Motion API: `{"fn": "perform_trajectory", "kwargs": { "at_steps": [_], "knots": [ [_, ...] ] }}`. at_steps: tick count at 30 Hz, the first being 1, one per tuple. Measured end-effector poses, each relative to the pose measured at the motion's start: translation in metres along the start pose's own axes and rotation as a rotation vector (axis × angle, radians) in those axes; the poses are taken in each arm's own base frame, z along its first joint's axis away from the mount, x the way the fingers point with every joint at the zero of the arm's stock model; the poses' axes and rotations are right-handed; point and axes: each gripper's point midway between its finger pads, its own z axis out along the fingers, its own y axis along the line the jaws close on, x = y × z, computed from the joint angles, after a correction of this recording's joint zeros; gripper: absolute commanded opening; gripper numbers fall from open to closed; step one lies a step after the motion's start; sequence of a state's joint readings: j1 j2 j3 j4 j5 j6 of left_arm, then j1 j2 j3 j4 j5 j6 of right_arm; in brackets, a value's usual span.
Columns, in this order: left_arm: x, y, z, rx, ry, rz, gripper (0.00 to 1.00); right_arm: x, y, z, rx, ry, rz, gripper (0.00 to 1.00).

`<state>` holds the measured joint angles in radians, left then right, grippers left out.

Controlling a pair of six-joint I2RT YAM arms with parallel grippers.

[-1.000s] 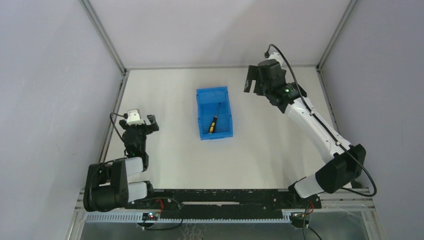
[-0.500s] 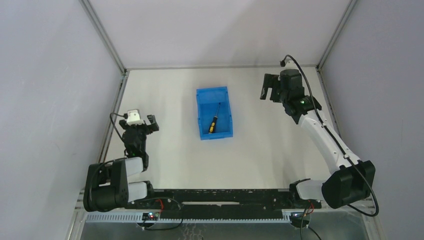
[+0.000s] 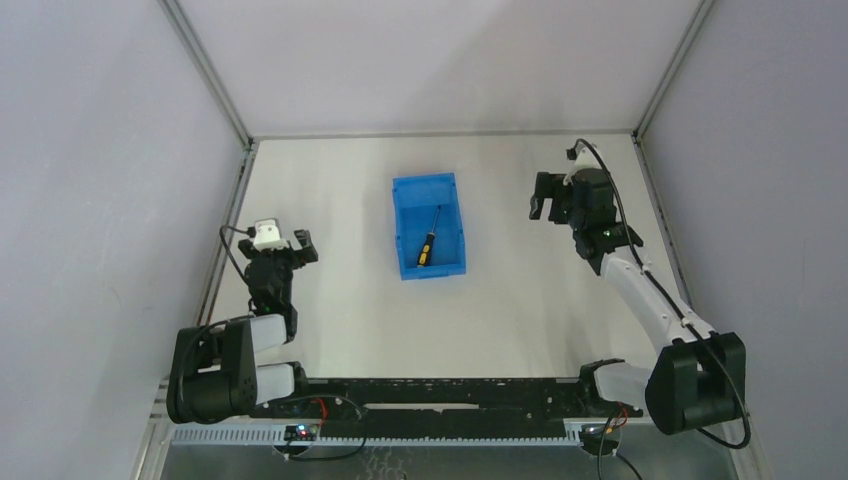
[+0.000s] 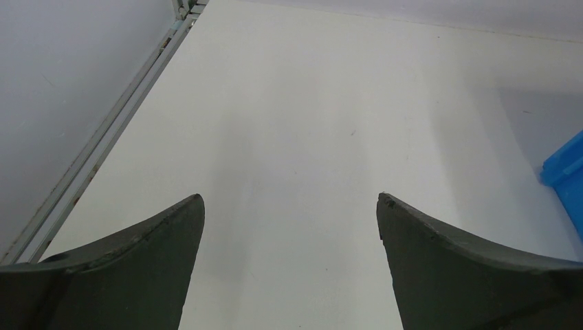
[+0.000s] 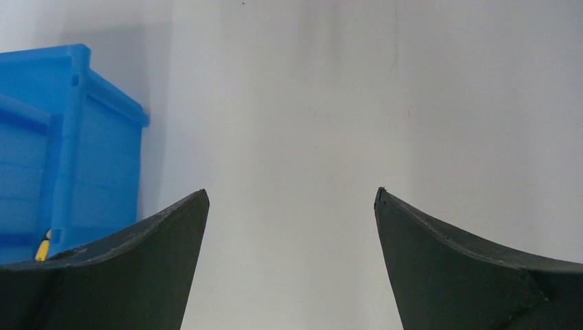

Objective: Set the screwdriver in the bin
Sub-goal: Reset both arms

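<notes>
The screwdriver (image 3: 429, 240) lies in the bin (image 3: 425, 180), nine o'clock from my right jaws, both pairs spread empty, so I'd just park.

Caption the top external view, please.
Screwdriver lies in the blue bin; left gripper and right gripper open, empty.

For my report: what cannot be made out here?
Top view: the screwdriver tip is too small to judge.
Right wrist view: bin and right gripper hide the screwdriver except a yellow speck.
Left wrist view: the right edge cuts off the bin; only a corner shows.
</notes>
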<state>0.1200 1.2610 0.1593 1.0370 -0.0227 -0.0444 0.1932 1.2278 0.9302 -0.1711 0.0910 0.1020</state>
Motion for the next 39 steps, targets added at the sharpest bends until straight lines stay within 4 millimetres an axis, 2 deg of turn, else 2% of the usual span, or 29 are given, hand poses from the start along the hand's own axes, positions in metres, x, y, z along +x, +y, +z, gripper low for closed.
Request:
{"fn": "perform_trajectory", "kwargs": {
  "at_steps": [8, 15, 19, 22, 27, 32, 39],
  "knots": [
    [0.0, 0.0, 0.0, 0.0, 0.0, 0.0, 1.0, 0.018, -0.027, 0.005, 0.009, -0.085, 0.02, 0.99],
    [0.0, 0.0, 0.0, 0.0, 0.0, 0.0, 1.0, 0.044, -0.054, 0.009, 0.02, -0.139, 0.047, 0.97],
    [0.0, 0.0, 0.0, 0.0, 0.0, 0.0, 1.0, 0.046, -0.065, 0.01, 0.017, -0.178, 0.053, 0.96],
    [0.0, 0.0, 0.0, 0.0, 0.0, 0.0, 1.0, 0.051, -0.066, 0.01, 0.005, -0.204, 0.051, 0.96],
    [0.0, 0.0, 0.0, 0.0, 0.0, 0.0, 1.0, 0.079, -0.067, 0.009, -0.006, -0.216, 0.048, 0.96],
    [0.0, 0.0, 0.0, 0.0, 0.0, 0.0, 1.0, 0.099, -0.066, 0.005, -0.019, -0.237, 0.037, 0.96],
    [0.0, 0.0, 0.0, 0.0, 0.0, 0.0, 1.0, 0.099, -0.065, 0.007, -0.027, -0.296, 0.02, 0.96]
  ]
}}
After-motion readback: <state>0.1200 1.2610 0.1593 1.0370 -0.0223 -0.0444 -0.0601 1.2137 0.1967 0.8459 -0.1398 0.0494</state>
